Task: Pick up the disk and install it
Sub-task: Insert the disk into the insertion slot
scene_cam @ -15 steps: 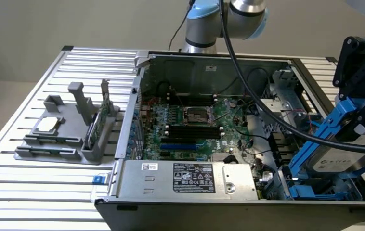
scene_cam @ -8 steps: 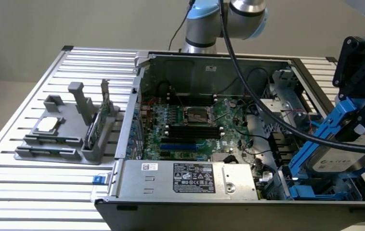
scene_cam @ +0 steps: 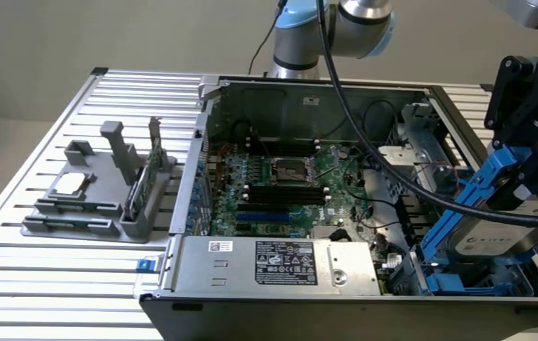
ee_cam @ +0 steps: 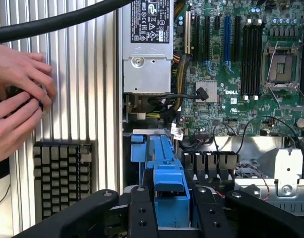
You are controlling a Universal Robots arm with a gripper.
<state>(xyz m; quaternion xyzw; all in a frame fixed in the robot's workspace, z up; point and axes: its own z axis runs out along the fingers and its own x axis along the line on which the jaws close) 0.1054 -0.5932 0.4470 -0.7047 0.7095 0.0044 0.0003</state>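
Observation:
The disk [scene_cam: 498, 236], a silver-grey drive in a blue plastic carrier [scene_cam: 475, 202], hangs tilted over the drive bay [scene_cam: 458, 284] at the front corner of the open computer case [scene_cam: 279, 302], on the exterior view's right. My gripper [scene_cam: 532, 186] is shut on its upper end. In the wrist view the black fingers [ee_cam: 142, 215] clamp the blue carrier [ee_cam: 166, 178] between them, and the disk's lower end points into the bay beside the power supply.
A motherboard [scene_cam: 279, 181] and a power supply [scene_cam: 279, 263] fill the case. A thick black cable [scene_cam: 373, 153] runs across it to the gripper. A grey fixture [scene_cam: 108, 195] holds a chip and a green card. A person's hands [ee_cam: 18, 94] rest near a keyboard [ee_cam: 62, 173].

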